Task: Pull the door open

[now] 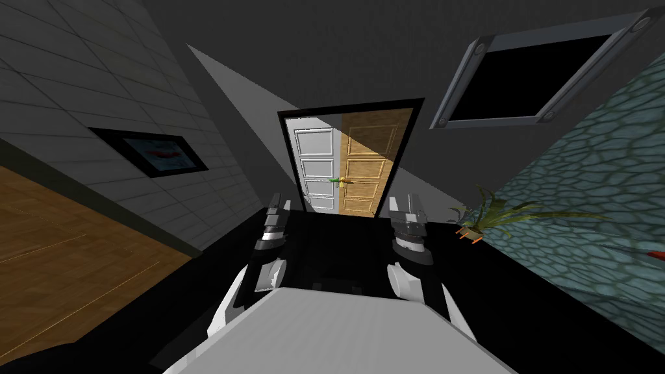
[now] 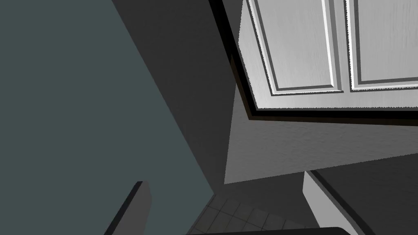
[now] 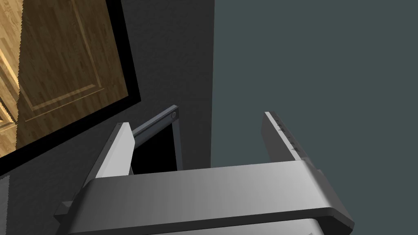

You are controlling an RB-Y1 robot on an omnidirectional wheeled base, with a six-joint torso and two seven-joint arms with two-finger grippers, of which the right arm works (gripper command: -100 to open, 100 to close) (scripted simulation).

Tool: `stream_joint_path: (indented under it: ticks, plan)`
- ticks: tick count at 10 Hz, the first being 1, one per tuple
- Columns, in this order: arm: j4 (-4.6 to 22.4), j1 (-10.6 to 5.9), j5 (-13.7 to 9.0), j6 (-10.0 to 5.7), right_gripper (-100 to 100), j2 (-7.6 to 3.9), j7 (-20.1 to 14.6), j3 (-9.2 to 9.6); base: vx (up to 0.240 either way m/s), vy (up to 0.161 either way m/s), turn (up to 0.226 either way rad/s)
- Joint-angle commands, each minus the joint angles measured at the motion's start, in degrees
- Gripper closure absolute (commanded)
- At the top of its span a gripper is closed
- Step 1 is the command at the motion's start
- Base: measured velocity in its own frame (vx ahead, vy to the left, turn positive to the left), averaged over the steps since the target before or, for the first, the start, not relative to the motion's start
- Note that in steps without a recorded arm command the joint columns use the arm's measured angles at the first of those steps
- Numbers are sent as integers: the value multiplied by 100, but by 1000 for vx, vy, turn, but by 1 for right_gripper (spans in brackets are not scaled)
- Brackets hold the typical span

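Right hand [image 3: 195,120] first: two thin grey blades spread wide, nothing between them, held up in front of the chest. Left hand [image 2: 223,178], same story: blades apart, empty. Both hang well short of the door [image 1: 344,162], which stands straight ahead in a black frame, between the two hands in the head view.

It's a double door. There's a white leaf [image 2: 302,45] ahead of the left hand and a wood-grain leaf [image 3: 61,61] ahead of the right, both with raised rectangular panels. Where the leaves meet, at mid-height, sits a small green-and-yellow handle [image 1: 341,181], and that's the place to take hold.

My read is a stiff, hinged slab with some weight, swinging on an arc, so the pull should follow that arc. The handle looks slim and smooth, so pinch squarely across it; the flat panels offer no grip.

Out to the right, a potted plant [image 1: 484,217] stands by a stone-patterned wall [image 1: 584,188]. To the left hangs a framed picture [image 1: 152,152].
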Motion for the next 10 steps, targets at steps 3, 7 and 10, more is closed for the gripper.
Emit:
stream_joint_path:
  ticks: [3,7,10]
  plan:
    - [426,-241,-93,16,-100,-112,35,-37,86,14,6]
    - [956,-541,-208,37,-100,-228,79,-83,120,12,7]
    - [1368,-774,-298,52,-100,-306,114,-119,85,19,7]
